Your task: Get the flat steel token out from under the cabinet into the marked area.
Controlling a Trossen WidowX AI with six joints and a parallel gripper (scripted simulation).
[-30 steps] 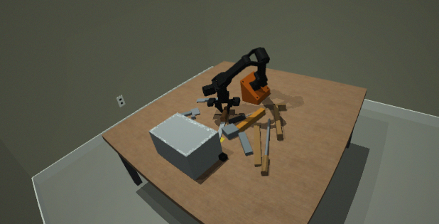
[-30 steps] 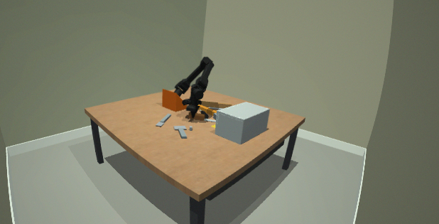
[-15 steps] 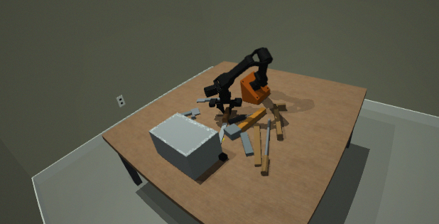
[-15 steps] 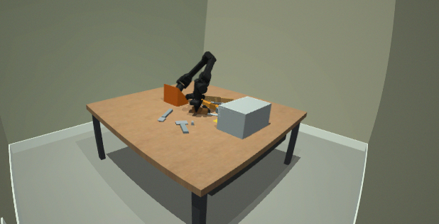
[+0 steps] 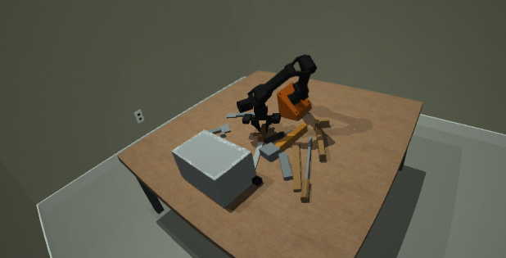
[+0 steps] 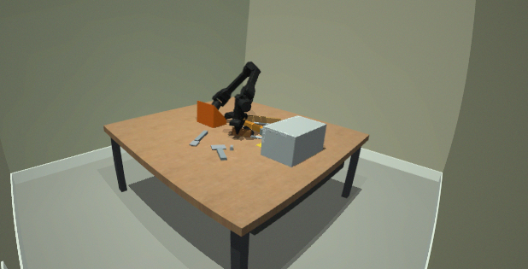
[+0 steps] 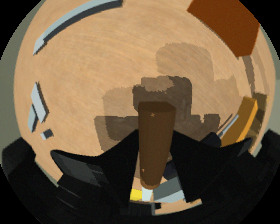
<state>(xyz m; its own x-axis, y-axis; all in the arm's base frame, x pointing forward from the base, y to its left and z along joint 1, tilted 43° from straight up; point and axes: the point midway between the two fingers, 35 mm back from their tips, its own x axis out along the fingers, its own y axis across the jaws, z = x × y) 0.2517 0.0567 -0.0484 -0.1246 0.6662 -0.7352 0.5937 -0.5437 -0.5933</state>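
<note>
My gripper [image 5: 263, 130] [image 7: 152, 132] is shut on the brown handle [image 5: 260, 138] [image 7: 155, 160] of a tool, low over the table. Its thin pale blade [image 5: 257, 156] [image 7: 147, 194] points toward the grey cabinet [image 5: 235, 179] [image 6: 278, 149], with its far part hidden at the cabinet's side in the top view. A bit of yellow marking [image 6: 259, 145] [image 7: 136, 194] shows beside the cabinet. The steel token is not visible. The vent slots cannot be made out, and whether the blade touches the token cannot be told.
A grey block [image 5: 269, 151] with an orange handle [image 5: 295, 134] lies close beside the held tool. A grey bar [image 5: 286, 166], a wooden strip [image 5: 296, 169] and a long wooden-handled tool [image 5: 305, 190] lie near the cabinet. A grey T-shaped piece [image 6: 220, 151] lies on the other side.
</note>
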